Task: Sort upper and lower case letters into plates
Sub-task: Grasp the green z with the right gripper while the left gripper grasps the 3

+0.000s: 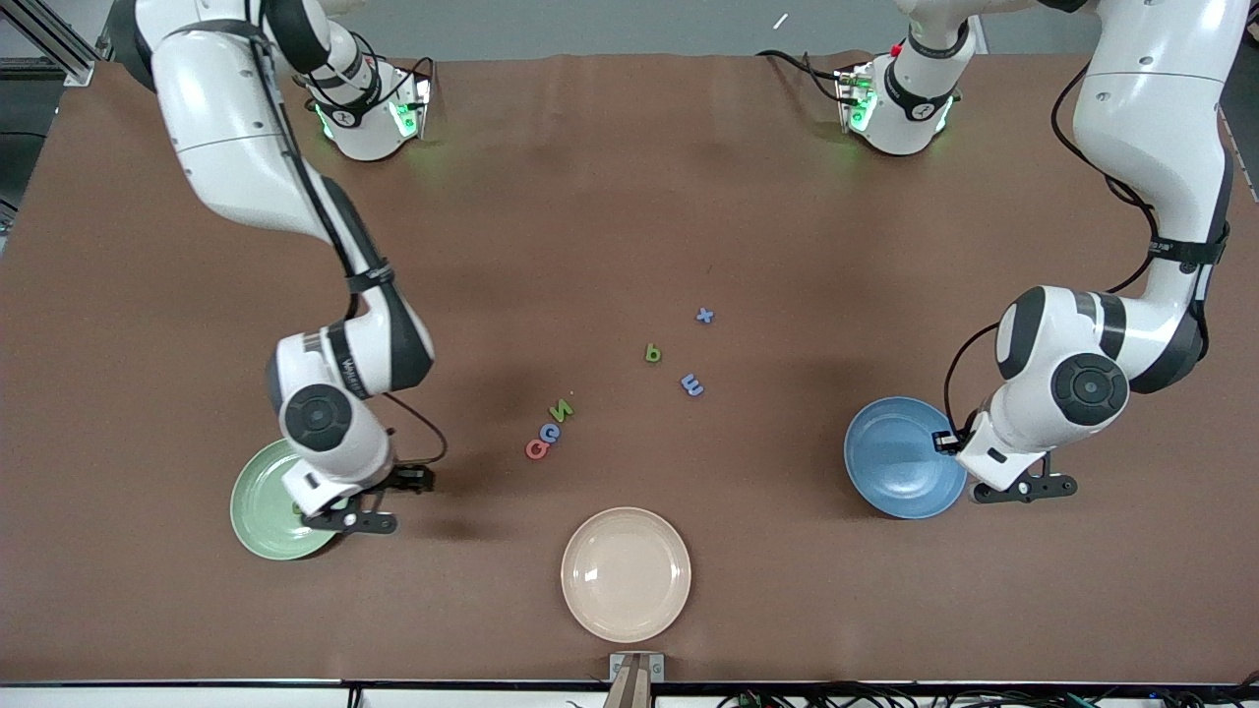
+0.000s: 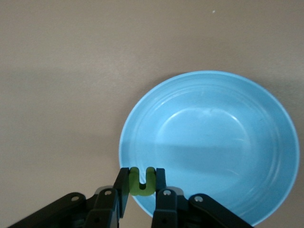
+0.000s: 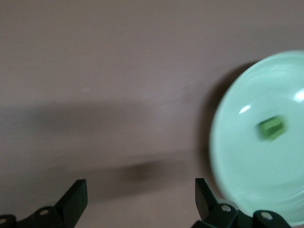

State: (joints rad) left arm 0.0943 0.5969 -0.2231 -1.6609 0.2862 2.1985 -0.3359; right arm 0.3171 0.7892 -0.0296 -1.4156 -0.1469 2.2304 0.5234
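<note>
Left gripper (image 2: 141, 190) clamps a green letter (image 2: 141, 182) over the blue plate (image 2: 209, 114) rim, staged for a drop; right gripper (image 3: 137, 199) hangs wide open, empty, beside the green plate (image 3: 237, 180), one green piece (image 3: 271, 127) in it; six letters (image 1: 551, 433) wait mid-table.

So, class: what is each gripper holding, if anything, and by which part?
The left gripper pinches a green U-shaped letter by its two outer sides, over the blue plate rim. The right gripper is open, holding nothing.

six letters (image 1: 629, 383) crowd mid-table; bare table (image 1: 610, 197) near the bases.
</note>
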